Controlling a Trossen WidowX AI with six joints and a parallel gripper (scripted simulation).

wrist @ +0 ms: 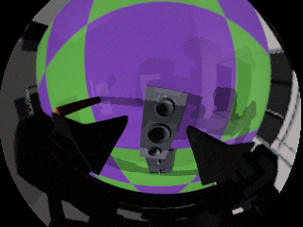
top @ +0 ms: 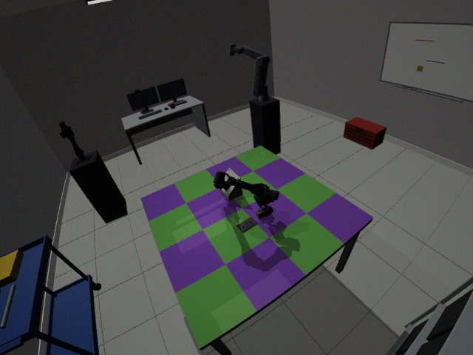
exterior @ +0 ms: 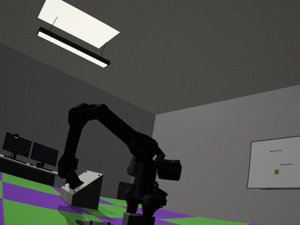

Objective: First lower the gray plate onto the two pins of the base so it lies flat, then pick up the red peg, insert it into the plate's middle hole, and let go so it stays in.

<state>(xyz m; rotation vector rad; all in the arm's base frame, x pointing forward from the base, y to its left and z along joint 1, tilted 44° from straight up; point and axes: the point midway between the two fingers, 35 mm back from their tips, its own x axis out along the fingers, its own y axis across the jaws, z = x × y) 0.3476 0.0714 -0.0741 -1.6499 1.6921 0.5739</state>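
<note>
The purple and green table carried the whole job, and from my end the views of it were dim. Next in size was the black arm, rising from a sloped white mount and bent down toward the work.

Its hand stood wide apart, with nothing clamped in it. The fingers pointed down over the gray plate, a thick bar with three holes in a row, and in the wrist view it showed between the tips. I could not tell whether either finger touched it.

The plate sat beside the low, dark base, not on it; the exterior view showed the two pins bare. Smallest of the main pieces, the red peg was out of the plate, off to one side of it.

So I judged neither half done. I took the step in hand to be gripping the plate; lifting it, seating it flat, then fetching, inserting and releasing the peg all remained.
</note>
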